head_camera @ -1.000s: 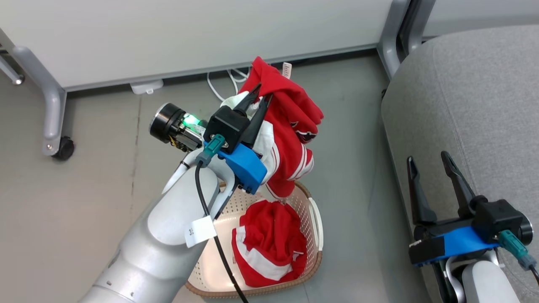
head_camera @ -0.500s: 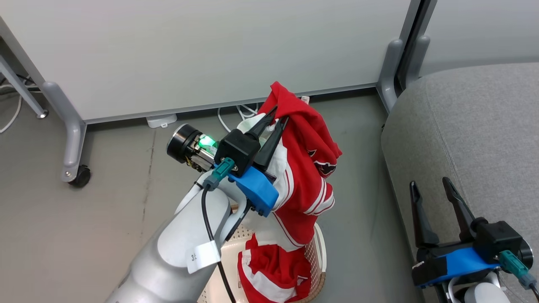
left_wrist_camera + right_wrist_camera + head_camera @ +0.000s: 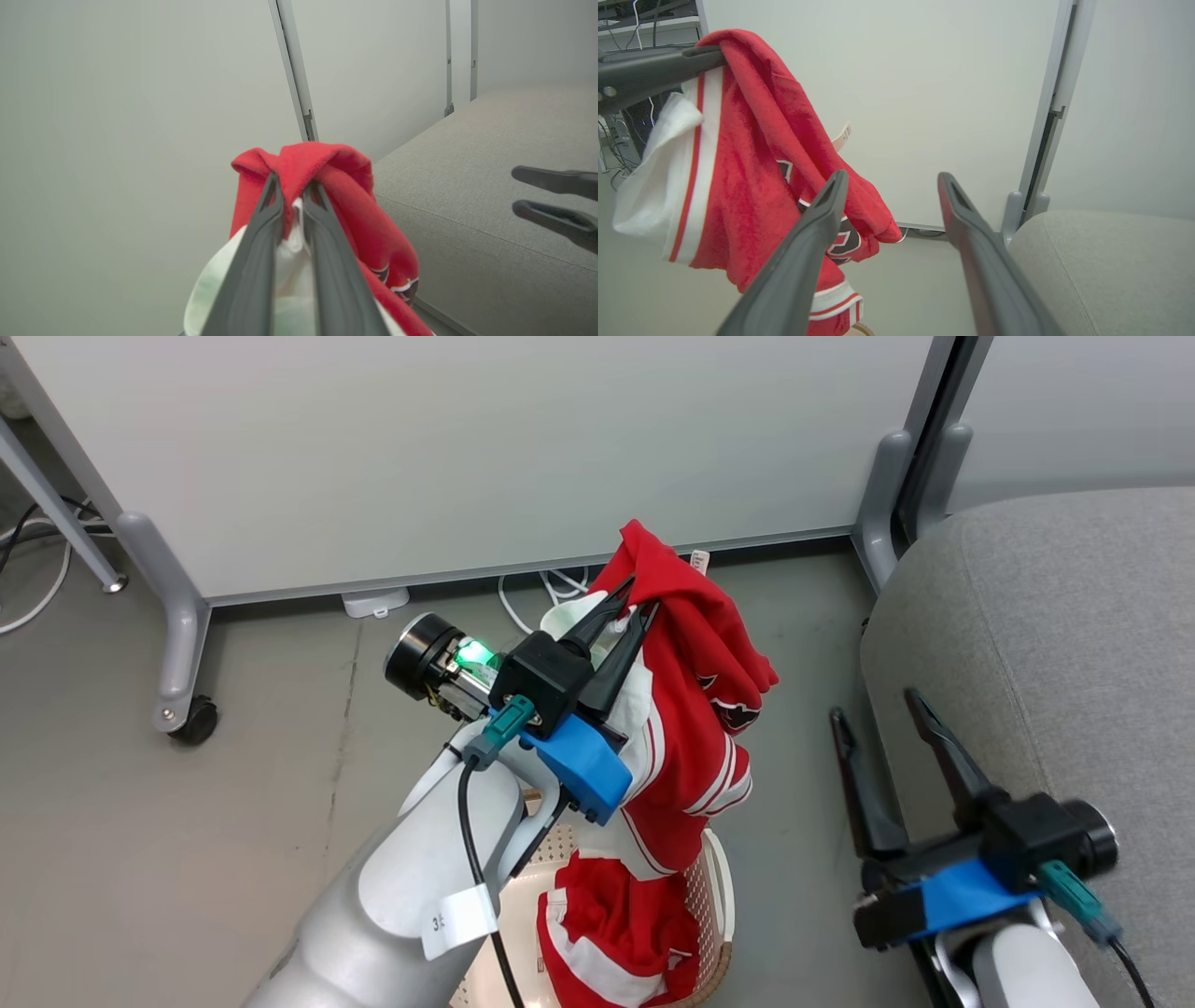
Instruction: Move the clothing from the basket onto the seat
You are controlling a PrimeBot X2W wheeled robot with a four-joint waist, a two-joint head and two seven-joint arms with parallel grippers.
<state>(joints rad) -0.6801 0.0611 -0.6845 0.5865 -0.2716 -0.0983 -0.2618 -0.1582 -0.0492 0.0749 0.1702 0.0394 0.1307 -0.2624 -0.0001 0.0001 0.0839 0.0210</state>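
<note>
**Two garments counted: one lifted, one in the basket**

Nearest, the basket (image 3: 720, 887) stands on the floor with the lower garment (image 3: 607, 933), red with white stripes, bunched inside it. A white tag (image 3: 457, 917) on the left forearm carries a figure beginning "3"; the rest cannot be read.

Near right, the right hand (image 3: 874, 705) is spread wide and empty, just beside the left edge of the seat (image 3: 1055, 644).

Above the basket, the left hand (image 3: 640, 595) has its two fingers pressed together on a fold of the lifted garment (image 3: 691, 728). This garment hangs left of the seat and apart from it. Whether its hem touches the lower garment cannot be told.

Count: two garments, one basket, one seat, two hands.

The left wrist view gives the pinch close up, with red cloth folded over the fingertips and white cloth between the fingers. The right wrist view gives the hanging side: a white panel with a red stripe, a dark logo (image 3: 850, 242) with no legible wording, and a pale label (image 3: 844, 133) with print too small to read.

Far off stand a white partition panel (image 3: 523, 448) on grey legs, one castor (image 3: 198, 721) and white cables (image 3: 551, 588) on the floor.
</note>
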